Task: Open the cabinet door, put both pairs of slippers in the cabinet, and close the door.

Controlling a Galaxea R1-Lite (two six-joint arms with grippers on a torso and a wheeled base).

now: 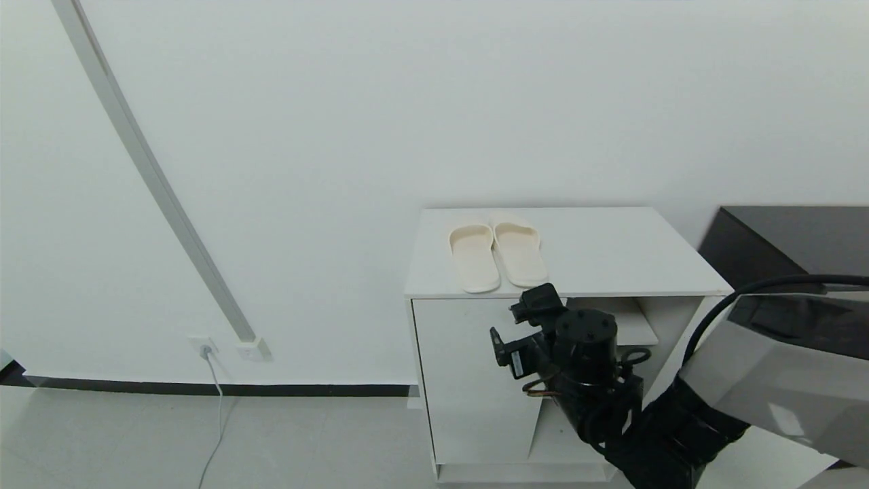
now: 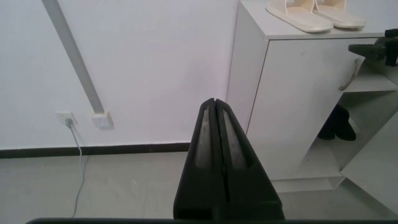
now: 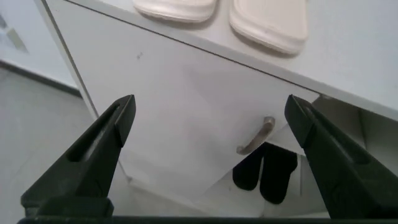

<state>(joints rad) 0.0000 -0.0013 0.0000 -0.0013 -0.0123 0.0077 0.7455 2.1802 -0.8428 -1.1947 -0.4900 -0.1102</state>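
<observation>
Around the white cabinet [image 1: 611, 251] we see a wall socket [image 1: 204, 348] with a cable [image 1: 218, 414] trailing down to the floor. A grey strip [image 1: 149, 170] slants across the wall, and a dark piece of furniture [image 1: 781, 238] stands just beside the cabinet on the robot's right. The cream slippers [image 1: 495, 257] lie side by side on the cabinet top, near its front edge.

The right gripper [image 1: 517, 326] hangs in front of the door [image 1: 468, 380], its jaws spread wide with nothing between them. In the head view its arm covers the door's right edge. The right wrist view gives us what is covered there: the curved handle [image 3: 255, 137] at the door's edge and, past it inside the cabinet, a pair of dark slippers [image 3: 264, 174], partly cut off by the door. In the left wrist view they stand under a shelf [image 2: 373, 84].

The left gripper [image 2: 214, 112] is well apart from the cabinet, jaws pressed together on nothing. We cannot tell how far the door stands ajar.
</observation>
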